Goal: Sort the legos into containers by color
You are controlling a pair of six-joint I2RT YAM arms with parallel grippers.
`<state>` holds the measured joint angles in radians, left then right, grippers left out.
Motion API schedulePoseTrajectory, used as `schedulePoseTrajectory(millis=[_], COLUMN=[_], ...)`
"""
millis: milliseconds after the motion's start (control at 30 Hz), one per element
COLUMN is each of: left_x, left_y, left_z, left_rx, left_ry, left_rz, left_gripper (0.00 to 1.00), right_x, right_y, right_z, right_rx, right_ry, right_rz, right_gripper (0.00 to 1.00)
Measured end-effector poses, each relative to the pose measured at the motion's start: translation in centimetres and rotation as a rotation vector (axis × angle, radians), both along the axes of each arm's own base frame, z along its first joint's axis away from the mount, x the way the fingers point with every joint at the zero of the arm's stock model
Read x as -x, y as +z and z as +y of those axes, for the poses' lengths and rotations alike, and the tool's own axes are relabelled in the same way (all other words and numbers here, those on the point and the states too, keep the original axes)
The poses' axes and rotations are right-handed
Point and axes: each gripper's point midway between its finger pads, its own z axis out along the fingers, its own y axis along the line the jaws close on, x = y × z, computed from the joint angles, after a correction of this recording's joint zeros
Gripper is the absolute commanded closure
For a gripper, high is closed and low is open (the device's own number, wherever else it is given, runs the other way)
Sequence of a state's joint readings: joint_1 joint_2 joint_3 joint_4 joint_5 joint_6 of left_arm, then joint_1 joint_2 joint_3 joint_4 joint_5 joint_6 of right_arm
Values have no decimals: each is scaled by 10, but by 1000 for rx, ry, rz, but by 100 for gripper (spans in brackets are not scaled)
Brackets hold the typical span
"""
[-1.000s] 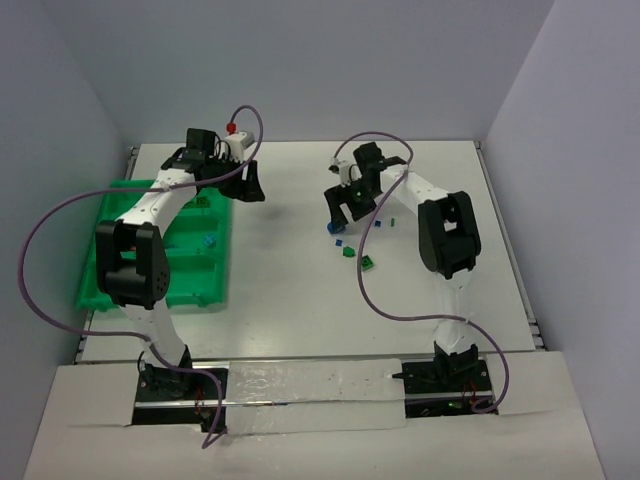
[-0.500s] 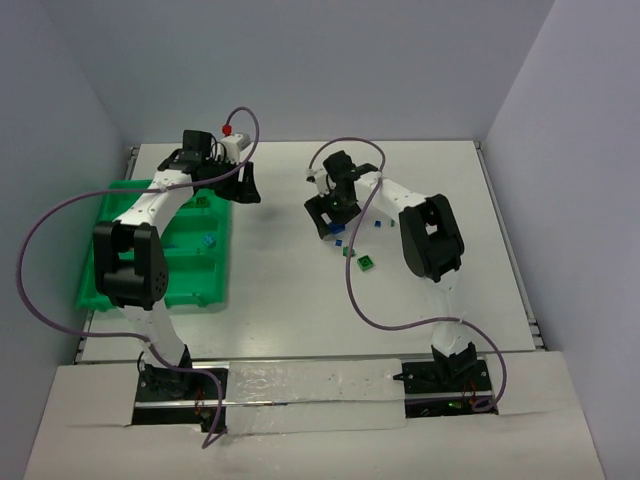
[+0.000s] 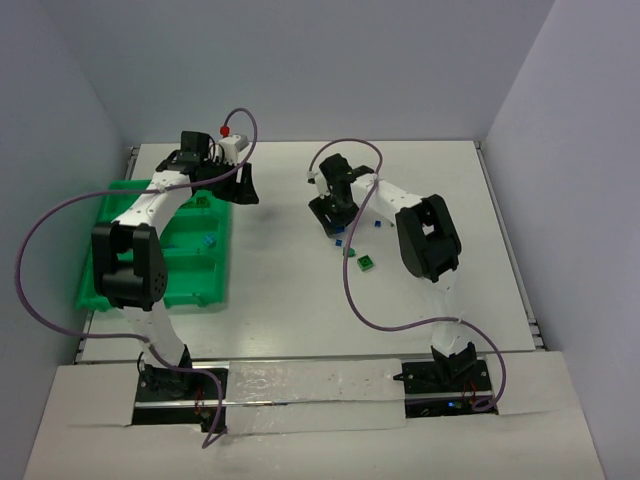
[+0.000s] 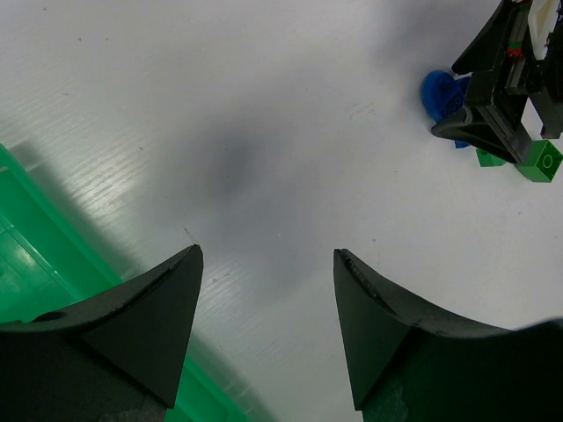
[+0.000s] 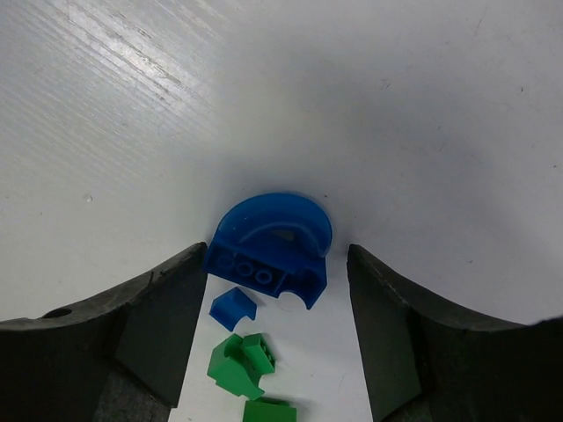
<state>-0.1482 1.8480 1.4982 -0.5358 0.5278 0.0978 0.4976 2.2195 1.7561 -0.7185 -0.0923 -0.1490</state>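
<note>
Legos [image 3: 366, 264] lie in two places in the overhead view. A few small loose bricks sit near the middle of the white tabletop [image 3: 280, 300], and at least one blue brick [image 3: 207, 241] rests inside the bright green plastic compartment tray [image 3: 195, 290] along the tabletop's left edge. The left end effector [image 3: 245, 188] hangs just past the tray's far right corner. The right end effector [image 3: 333, 218] is low at the far side of the loose bricks.

From the left wrist, the left end effector [image 4: 268, 299] stands wide, with only bare tabletop between its jaws. The tray's rim [image 4: 22, 264] shows at lower left, and a blue arched lego [image 4: 440, 92] sits at the far right under the other arm.

From the right wrist, the right end effector [image 5: 274, 264] straddles that blue arched lego [image 5: 273, 246], partly open and not clamped. One finger [image 5: 158, 325] is at the piece's corner, while the other stands apart from it. A tiny blue brick [image 5: 233, 308] and green bricks [image 5: 239, 365] lie just beside the arch.

The likely fault is an uneven squeeze. The nearer finger could push the arch sideways or spin it on its curved back, so that it slips free. The tiny blue brick could also be nudged or pinched along with it. Carrying the arch towards the tray brings the right arm close to the waiting left one, so contact between them is possible.
</note>
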Motion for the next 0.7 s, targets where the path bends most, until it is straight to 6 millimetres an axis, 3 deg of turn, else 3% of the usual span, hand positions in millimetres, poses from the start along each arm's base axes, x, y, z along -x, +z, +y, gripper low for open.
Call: schedulePoseTrajectory(millis=[233, 500, 700], left_x=[1, 2, 9], left_y=[2, 3, 4], left_z=[1, 3, 0], left_rx=[-1, -2, 55], left_ry=[0, -9, -41], left_rz=[-6, -12, -13], left_gripper=[30, 28, 26], right_x=[0, 3, 5], right_y=[-2, -1, 6], right_z=[1, 5, 8], right_rx=[-3, -44, -186], right_ry=[3, 12, 14], right_rz=[6, 27, 98], right_gripper=[42, 44, 44])
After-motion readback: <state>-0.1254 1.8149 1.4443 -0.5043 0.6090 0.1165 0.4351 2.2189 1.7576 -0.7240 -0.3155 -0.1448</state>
